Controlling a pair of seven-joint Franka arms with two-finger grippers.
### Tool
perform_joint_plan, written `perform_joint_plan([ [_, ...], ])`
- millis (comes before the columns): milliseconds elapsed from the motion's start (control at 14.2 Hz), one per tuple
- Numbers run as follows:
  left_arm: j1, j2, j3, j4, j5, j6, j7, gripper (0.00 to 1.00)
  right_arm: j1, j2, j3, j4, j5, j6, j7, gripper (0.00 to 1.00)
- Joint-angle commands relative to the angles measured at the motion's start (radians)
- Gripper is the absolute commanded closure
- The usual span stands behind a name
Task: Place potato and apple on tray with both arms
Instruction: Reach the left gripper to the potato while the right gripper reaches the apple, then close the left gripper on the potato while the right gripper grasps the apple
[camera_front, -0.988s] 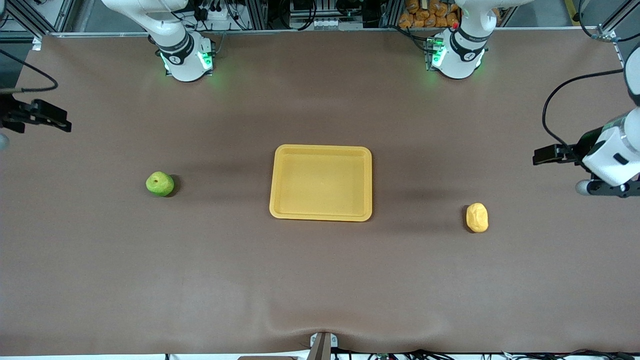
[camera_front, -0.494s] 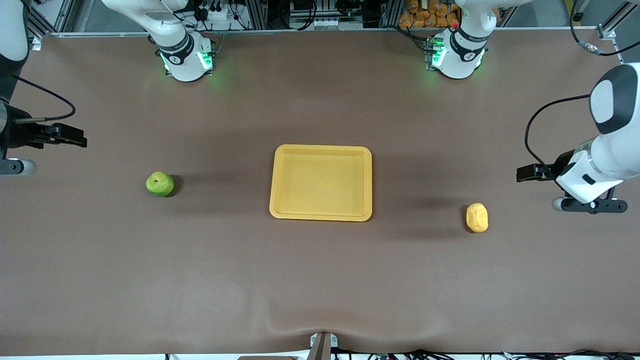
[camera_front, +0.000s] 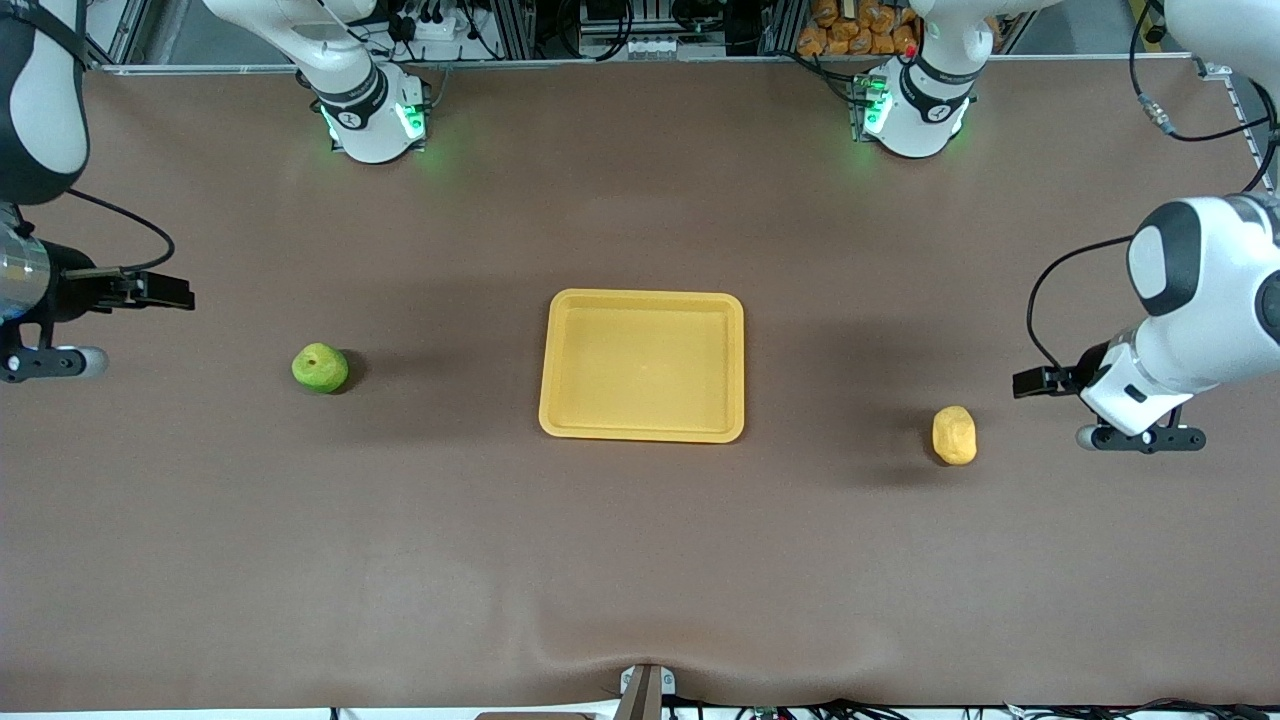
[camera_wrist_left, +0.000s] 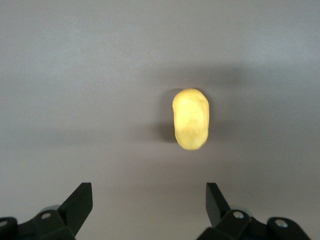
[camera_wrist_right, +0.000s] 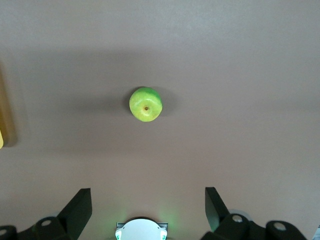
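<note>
A: Front view first: what is cut off or hard to read?

B: The right arm runs off the picture's edge at its end of the table, so only its forearm and wrist show. The right gripper pokes out sideways from it, too dark and thin there to read its fingers. The left arm is clipped at the other edge, and the left gripper shows in black beside the white wrist.

A: Do the wrist views settle the jaws?

B: Yes. In the left wrist view the left gripper's two fingertips stand spread wide with nothing between them, over bare table near the potato. In the right wrist view the fingertips are likewise wide apart and empty, well short of the apple.

A: And the task's things?

B: The tray lies mid-table with nothing in it. The apple sits toward the right arm's end, the potato toward the left arm's end and slightly nearer the front camera. Both are well apart from the tray.
</note>
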Motion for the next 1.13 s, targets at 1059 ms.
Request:
perform_joint_plan([
  [1059, -0.043, 0.246, -0.023, -0.087, 0.003, 0.422, -0.039, 0.0, -0.016, 0.074, 0.01, -0.211, 0.018, 0.224, -0.005, 0.0],
])
